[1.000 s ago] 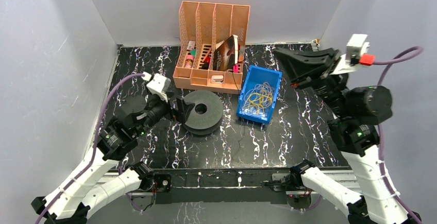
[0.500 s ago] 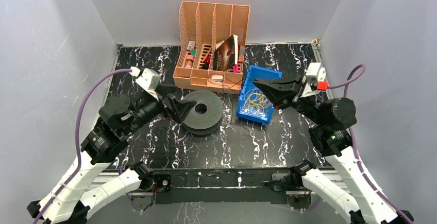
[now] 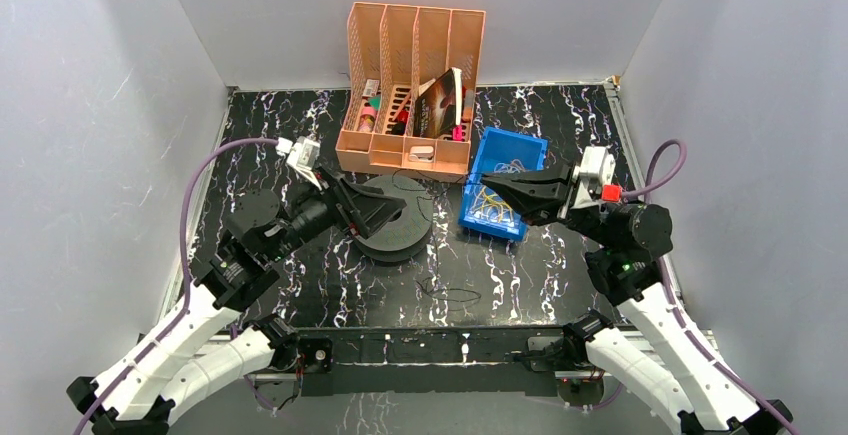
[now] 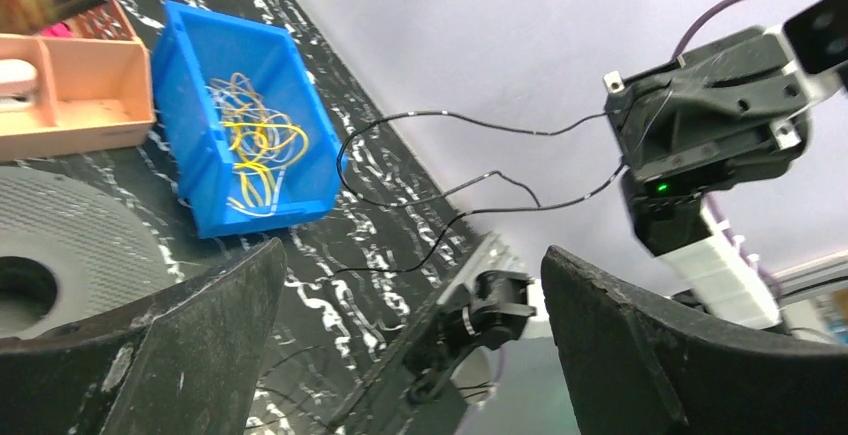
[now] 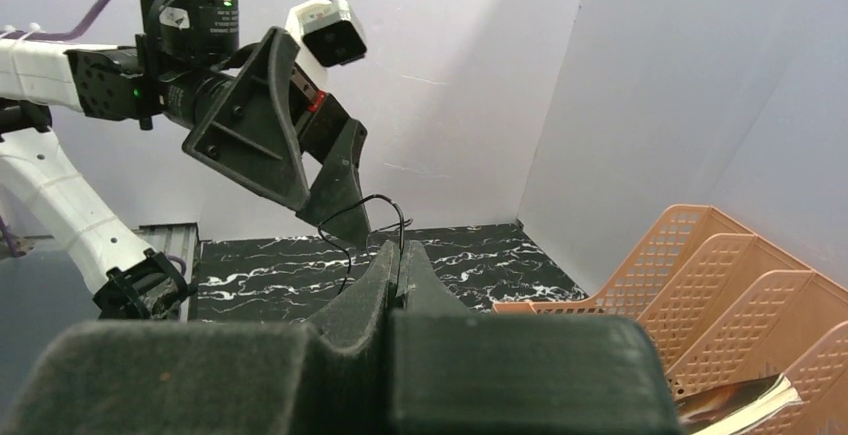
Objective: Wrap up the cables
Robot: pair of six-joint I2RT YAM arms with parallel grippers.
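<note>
A thin black cable is pinched in my right gripper, which is shut and hovers over the left rim of the blue bin. The cable loops through the air, and its slack lies on the table in front of the spool. More cables, yellow and orange, lie tangled inside the bin. My left gripper stands wide open high above the dark grey spool, with nothing between its fingers. In the right wrist view the left gripper faces me.
An orange file organizer holding books and small items stands at the back, next to the bin. Grey walls close in the black marbled table on three sides. The metal rail with both arm bases runs along the near edge.
My right arm dropped from high at the right down and left to the bin's left rim, trailing the black cable. The left gripper swung right, over the spool.
</note>
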